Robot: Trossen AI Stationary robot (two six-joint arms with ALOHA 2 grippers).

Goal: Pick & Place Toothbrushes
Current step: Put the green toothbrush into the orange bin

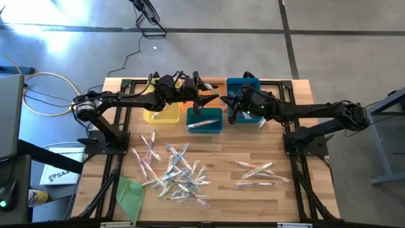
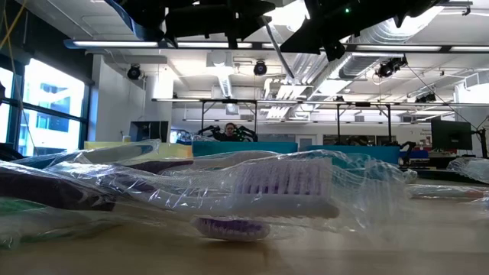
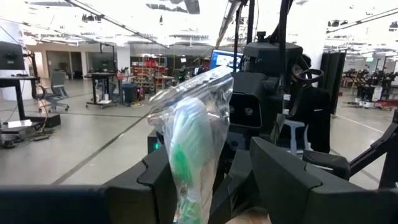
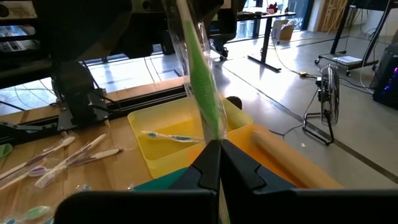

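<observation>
**Mia:** Closest of all is one purple-bristled toothbrush (image 2: 283, 191) in a clear wrapper. It lies flat on the table (image 1: 304, 152), well away from both grippers.

**Ben:** How many more lie loose?

**Mia:** One big pile (image 1: 177, 177), too tangled to count. It is on the front side of the left gripper (image 1: 201, 100). A small bunch (image 1: 256, 172) of about four lies on the front side of the right gripper (image 4: 217, 149). One green sheet (image 1: 130, 193) lies past the pile, well apart from both grippers.

**Ben:** What are the two grippers doing?

**Mia:** The right gripper's fingers are pressed together. They pinch one green toothbrush (image 4: 202, 81) in its clear wrapper, and it sticks up from the tips. The left gripper's fingers are partly open, one on each side of that same toothbrush. I cannot tell if they touch it.

**Ben:** And the bins?

**Mia:** I can count four for sure. One teal bin (image 1: 204, 128) is right under the left gripper, with a brush or two inside. One yellow bin (image 1: 161, 116) is just beside the left gripper, with one blue-marked toothbrush (image 4: 168, 137) in it. One orange bin (image 4: 273, 162) is next to the yellow one. One blue bin (image 1: 242, 82) is just behind the right gripper.

**Ben:** Anything farther?

**Mia:** One person (image 2: 229, 130), far off in the room.
</observation>
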